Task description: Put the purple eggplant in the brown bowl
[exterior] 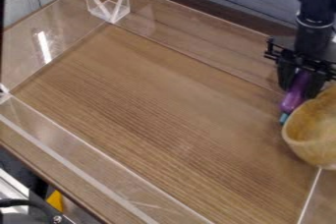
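1. Gripper (297,69) was at the right side of the view, pointing down — closed on the purple eggplant (294,97).
2. Eggplant hung below the fingertips, slightly tilted, upper end between them, teal-green cap lowest.
3. Eggplant was beside the brown bowl (313,135), at its upper-left rim in the view — not in the hollow. Touching the rim or not: couldn't tell.
4. Bowl sat at the right edge of the wooden table (157,100), below the gripper in view, partly cut off.
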`<state>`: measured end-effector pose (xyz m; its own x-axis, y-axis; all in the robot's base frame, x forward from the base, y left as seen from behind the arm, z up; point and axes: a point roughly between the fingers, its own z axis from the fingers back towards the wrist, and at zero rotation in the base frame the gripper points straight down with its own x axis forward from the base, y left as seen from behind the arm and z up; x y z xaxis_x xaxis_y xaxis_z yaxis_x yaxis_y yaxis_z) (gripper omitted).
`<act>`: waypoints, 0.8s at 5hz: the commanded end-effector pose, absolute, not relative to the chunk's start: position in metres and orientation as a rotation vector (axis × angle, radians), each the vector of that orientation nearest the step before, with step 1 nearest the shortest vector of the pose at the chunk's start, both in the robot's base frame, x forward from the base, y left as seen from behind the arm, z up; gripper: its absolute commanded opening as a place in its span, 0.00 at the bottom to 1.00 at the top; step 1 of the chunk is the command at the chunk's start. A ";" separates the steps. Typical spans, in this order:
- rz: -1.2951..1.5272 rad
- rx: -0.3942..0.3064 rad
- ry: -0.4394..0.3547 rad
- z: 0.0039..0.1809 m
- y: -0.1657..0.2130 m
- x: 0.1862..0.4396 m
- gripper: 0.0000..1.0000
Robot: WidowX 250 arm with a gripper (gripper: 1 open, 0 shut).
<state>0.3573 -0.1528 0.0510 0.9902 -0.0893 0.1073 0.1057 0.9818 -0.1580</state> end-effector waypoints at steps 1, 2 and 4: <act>-0.189 -0.208 -0.074 0.050 -0.200 0.331 0.00; -0.191 -0.178 -0.074 0.047 -0.165 0.333 0.00; -0.201 -0.160 -0.063 0.053 -0.151 0.330 0.00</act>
<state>0.3238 -0.1530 0.0341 0.9814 -0.1903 0.0256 0.1920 0.9701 -0.1484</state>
